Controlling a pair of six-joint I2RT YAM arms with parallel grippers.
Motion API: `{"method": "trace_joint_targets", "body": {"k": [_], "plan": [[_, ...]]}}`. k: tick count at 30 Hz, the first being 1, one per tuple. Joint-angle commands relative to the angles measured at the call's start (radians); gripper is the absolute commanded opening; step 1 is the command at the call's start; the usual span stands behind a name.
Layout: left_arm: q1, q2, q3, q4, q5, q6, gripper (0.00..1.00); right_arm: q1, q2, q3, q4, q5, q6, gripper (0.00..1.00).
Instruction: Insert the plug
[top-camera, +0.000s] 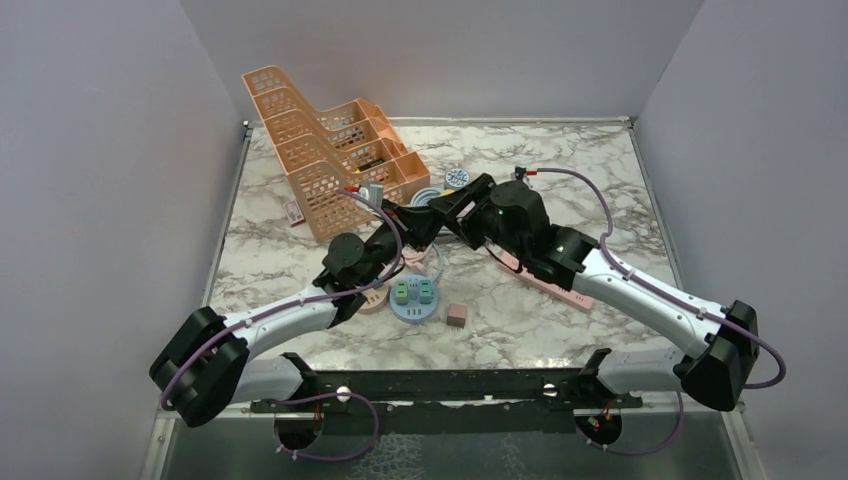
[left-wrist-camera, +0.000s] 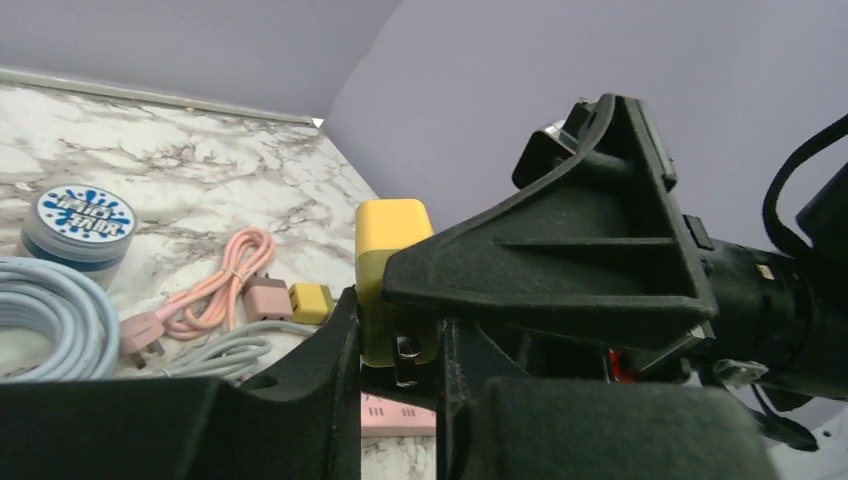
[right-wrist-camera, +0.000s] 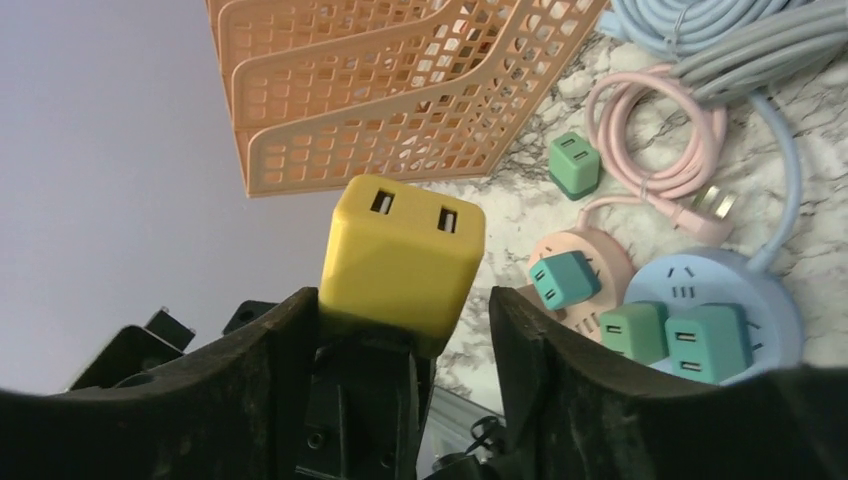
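Two black-and-white arms reach in from the near edge of the marble table (top-camera: 560, 170). The left gripper (top-camera: 408, 224), from 7 o'clock, and the right gripper (top-camera: 442, 208), from 4 o'clock, meet near the middle. Their jaws are too small to read. An orange rack (top-camera: 320, 140) stands at 11 o'clock. A blue socket (top-camera: 415, 314) bearing green plugs (top-camera: 425, 292) lies at 6 o'clock, with a brown cube (top-camera: 457, 316) at its 3 o'clock. A pink strip (top-camera: 560, 293) lies under the right arm.

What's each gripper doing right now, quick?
The left gripper is closed on the yellow plug.
The right gripper has its jaws open, straddling the same plug, with a gap on one side.
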Motion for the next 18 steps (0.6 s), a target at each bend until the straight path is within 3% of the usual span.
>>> {"method": "trace_joint_targets", "body": {"k": [1, 3, 7, 9, 12, 18], "plan": [[0.007, -0.017, -0.015, 0.047, -0.014, 0.088, 0.00, -0.023, 0.006, 0.027, -0.030, -0.076, -0.108, 0.69], [0.008, -0.040, -0.037, 0.047, 0.000, 0.150, 0.00, -0.117, 0.003, 0.009, -0.013, -0.183, -0.159, 0.75], [0.008, -0.089, -0.071, 0.047, 0.084, 0.263, 0.00, -0.297, -0.004, -0.029, 0.121, -0.512, -0.274, 0.76], [0.008, -0.108, -0.071, 0.047, 0.146, 0.319, 0.00, -0.317, 0.004, -0.002, 0.143, -0.621, -0.350, 0.76], [0.009, -0.131, -0.060, 0.047, 0.232, 0.367, 0.00, -0.336, 0.040, 0.083, 0.038, -0.740, -0.425, 0.76], [0.010, -0.160, -0.035, 0.047, 0.327, 0.405, 0.00, -0.366, 0.036, 0.083, 0.030, -0.943, -0.419, 0.77]]}}
